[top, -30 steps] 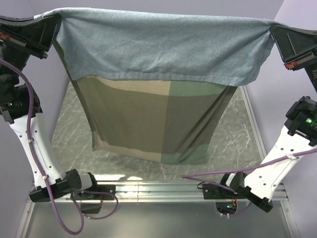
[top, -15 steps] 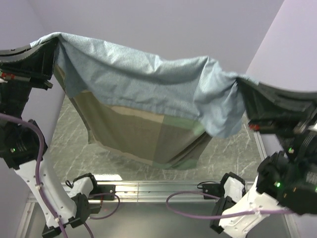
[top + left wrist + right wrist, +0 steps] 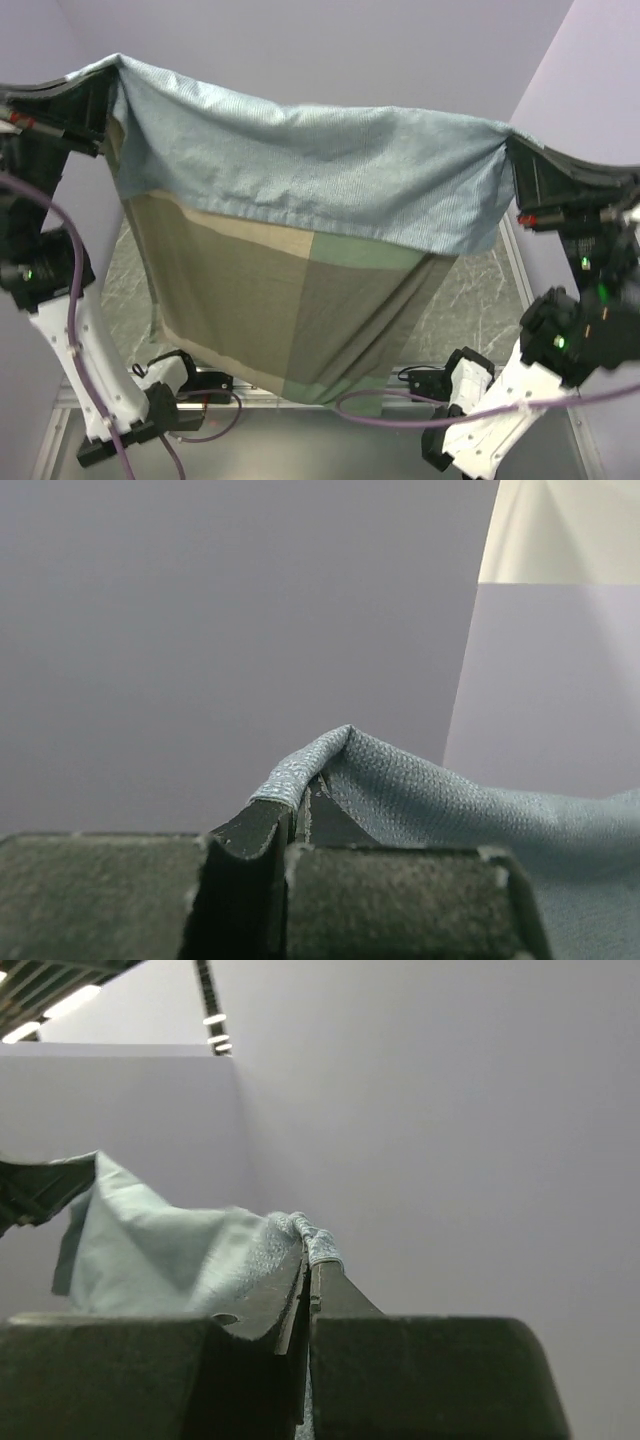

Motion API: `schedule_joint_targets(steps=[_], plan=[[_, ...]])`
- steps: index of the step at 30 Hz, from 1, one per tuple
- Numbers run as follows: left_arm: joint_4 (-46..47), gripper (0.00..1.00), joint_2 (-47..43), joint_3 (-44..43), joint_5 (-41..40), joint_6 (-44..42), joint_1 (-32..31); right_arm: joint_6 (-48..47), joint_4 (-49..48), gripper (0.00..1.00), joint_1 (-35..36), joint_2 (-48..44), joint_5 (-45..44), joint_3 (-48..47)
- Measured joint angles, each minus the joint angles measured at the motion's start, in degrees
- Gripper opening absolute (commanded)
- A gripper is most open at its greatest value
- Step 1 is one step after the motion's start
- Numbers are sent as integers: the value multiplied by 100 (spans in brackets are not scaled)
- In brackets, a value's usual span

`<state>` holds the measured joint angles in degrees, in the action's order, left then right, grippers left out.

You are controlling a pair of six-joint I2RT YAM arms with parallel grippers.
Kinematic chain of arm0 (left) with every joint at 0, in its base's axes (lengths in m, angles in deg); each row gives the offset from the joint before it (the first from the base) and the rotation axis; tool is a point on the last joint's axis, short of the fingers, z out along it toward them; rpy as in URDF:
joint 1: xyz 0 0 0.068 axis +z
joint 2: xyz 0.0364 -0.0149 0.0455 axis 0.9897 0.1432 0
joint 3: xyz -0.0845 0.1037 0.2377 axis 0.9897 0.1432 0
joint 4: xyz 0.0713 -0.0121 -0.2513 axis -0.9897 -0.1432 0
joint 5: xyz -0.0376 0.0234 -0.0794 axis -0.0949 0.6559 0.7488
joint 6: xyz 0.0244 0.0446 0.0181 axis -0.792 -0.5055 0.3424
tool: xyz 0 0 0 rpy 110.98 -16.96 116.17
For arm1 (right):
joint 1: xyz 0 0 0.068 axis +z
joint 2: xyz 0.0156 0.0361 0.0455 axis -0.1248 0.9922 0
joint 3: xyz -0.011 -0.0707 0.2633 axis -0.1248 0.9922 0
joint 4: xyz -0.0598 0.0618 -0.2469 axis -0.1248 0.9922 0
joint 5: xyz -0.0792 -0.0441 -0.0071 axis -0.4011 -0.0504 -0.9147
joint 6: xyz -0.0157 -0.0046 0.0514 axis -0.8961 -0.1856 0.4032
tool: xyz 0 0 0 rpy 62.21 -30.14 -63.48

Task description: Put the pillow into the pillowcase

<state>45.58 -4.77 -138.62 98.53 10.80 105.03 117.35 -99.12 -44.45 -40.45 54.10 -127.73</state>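
Observation:
The pillowcase (image 3: 310, 170) hangs spread in the air between my two arms, its blue-grey face folded over the top and the beige, brown and green blocks (image 3: 290, 310) hanging below. My left gripper (image 3: 112, 72) is shut on its upper left corner (image 3: 310, 765), high at the left. At the right, a little lower, my right gripper (image 3: 508, 142) is shut on the other upper corner (image 3: 315, 1240). The cloth sags slightly between them and its bottom edge reaches down to the arm bases. The pillow is out of view.
A marbled grey tabletop (image 3: 470, 300) shows under and right of the hanging cloth, with a metal rail (image 3: 265, 382) along its near edge. Purple walls (image 3: 330, 40) close in at the back and both sides. Purple cables (image 3: 400, 410) loop near the arm bases.
The pillowcase was held taut and level a second ago, then the right gripper dropped and swung inward, bunching the cloth. Now it has moved back right and the cloth hangs spread, nearer the camera.

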Motion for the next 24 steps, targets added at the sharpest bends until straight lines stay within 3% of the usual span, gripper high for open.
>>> schedule_joint_targets(steps=[4,7,13,16,20,22,23,24], plan=[[227,1,483,627,365,195,-466,-361,186,0,118,2,85,1255],[74,0,1016,1060,507,-83,-1239,-1084,654,0,595,13,-33,2155],[-660,1,2455,1665,-44,-1169,-2352,-3254,1473,0,1497,-50,-1469,3840],[-957,1,3574,1443,-98,-1521,-2752,-4131,1582,0,1596,188,-2133,4583],[-1360,1,5324,299,-107,-1860,-3139,-5075,1628,0,1655,977,-2830,5145],[-1705,12,6312,-621,-79,-2002,-3285,-5480,1665,0,1676,1314,-3045,5278],[-1875,23,6675,-1027,-66,-2072,-3329,-5685,1696,0,1687,1429,-3139,5320],[-1969,50,7005,-1419,-160,-2164,-3357,-5895,1781,0,1690,1510,-3292,5331]])
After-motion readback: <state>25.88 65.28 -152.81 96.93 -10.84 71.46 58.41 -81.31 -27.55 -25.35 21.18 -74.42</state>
